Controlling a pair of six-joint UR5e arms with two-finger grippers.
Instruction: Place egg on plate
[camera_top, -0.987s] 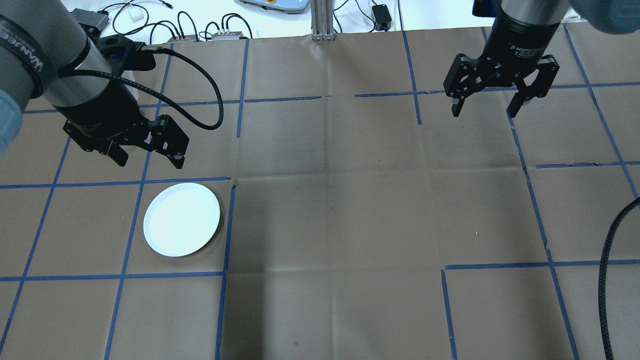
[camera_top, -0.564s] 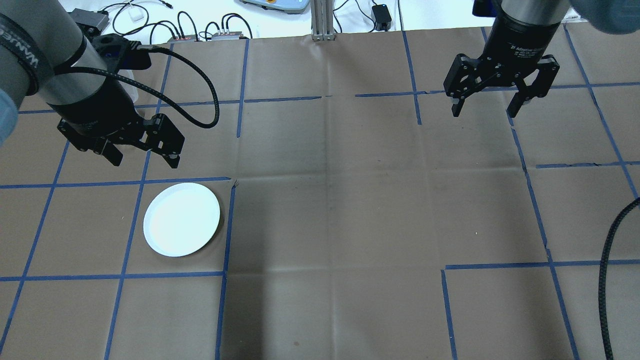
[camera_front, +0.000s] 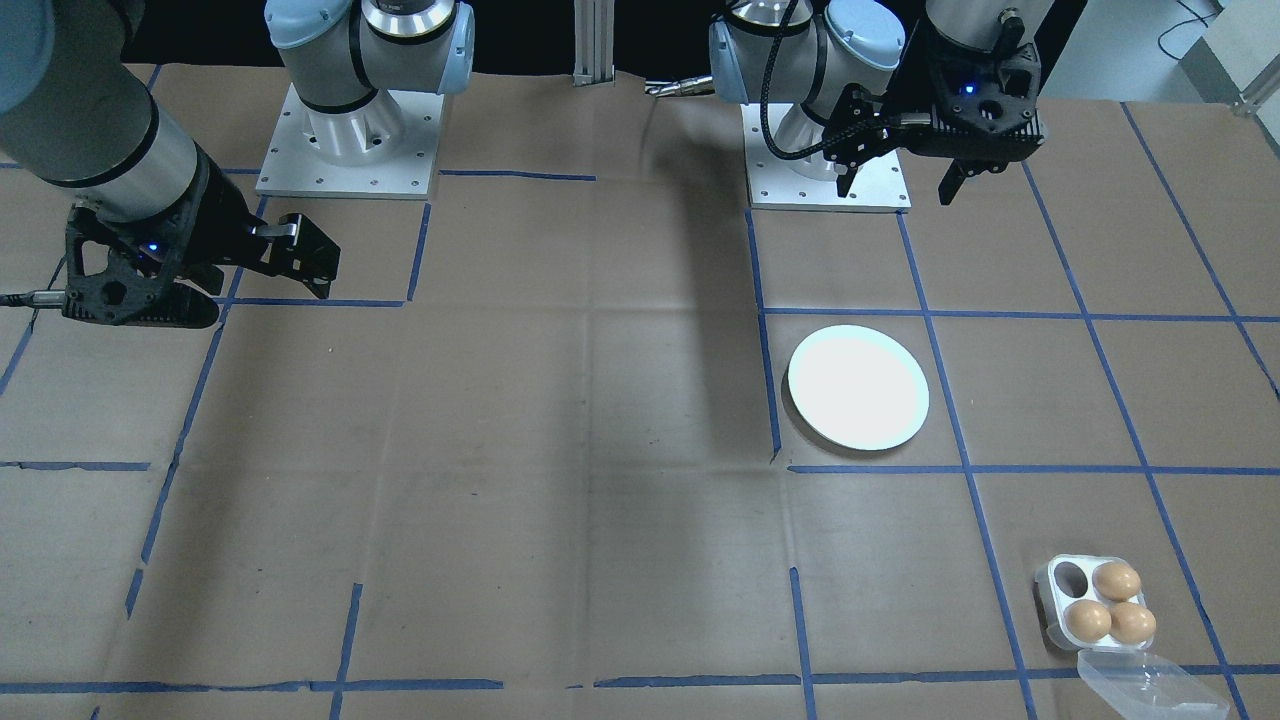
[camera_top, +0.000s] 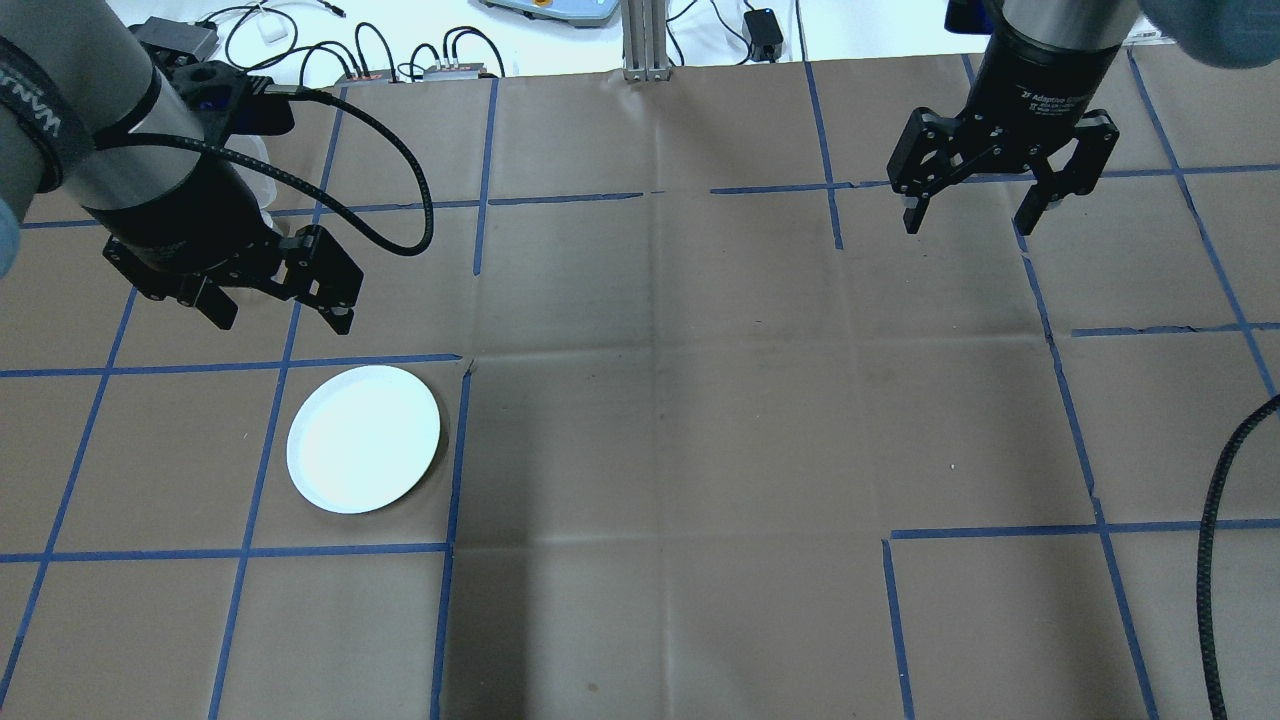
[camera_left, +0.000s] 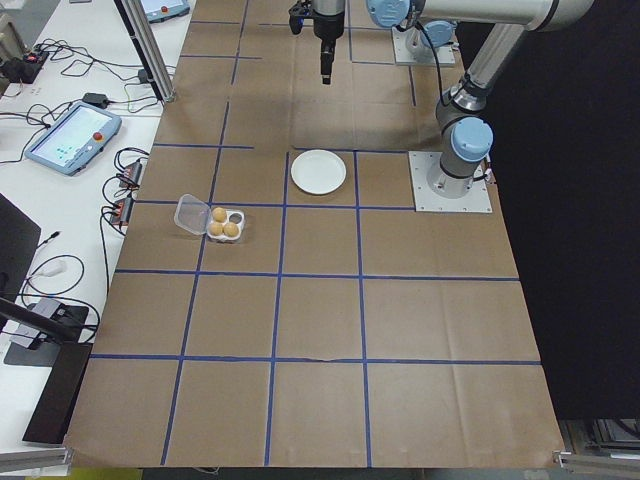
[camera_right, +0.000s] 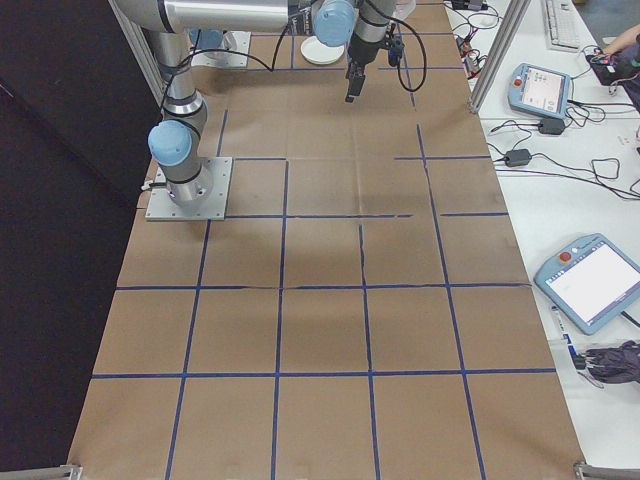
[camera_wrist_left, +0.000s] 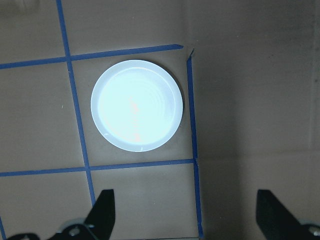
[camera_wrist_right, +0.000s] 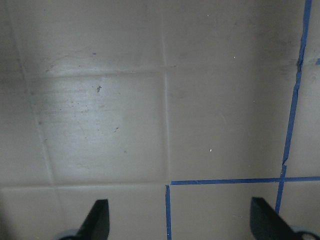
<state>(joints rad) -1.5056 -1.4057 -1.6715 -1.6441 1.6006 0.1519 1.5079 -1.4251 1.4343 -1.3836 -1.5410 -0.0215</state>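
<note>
Beside the plate (camera_top: 363, 438) (lying flat), left claw (camera_top: 278, 312) hangs wide; right claw (camera_top: 972, 218) wide

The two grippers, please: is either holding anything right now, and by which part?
Nothing is held. The left gripper and right gripper are both open and empty; the three eggs sit in their tray.
</note>
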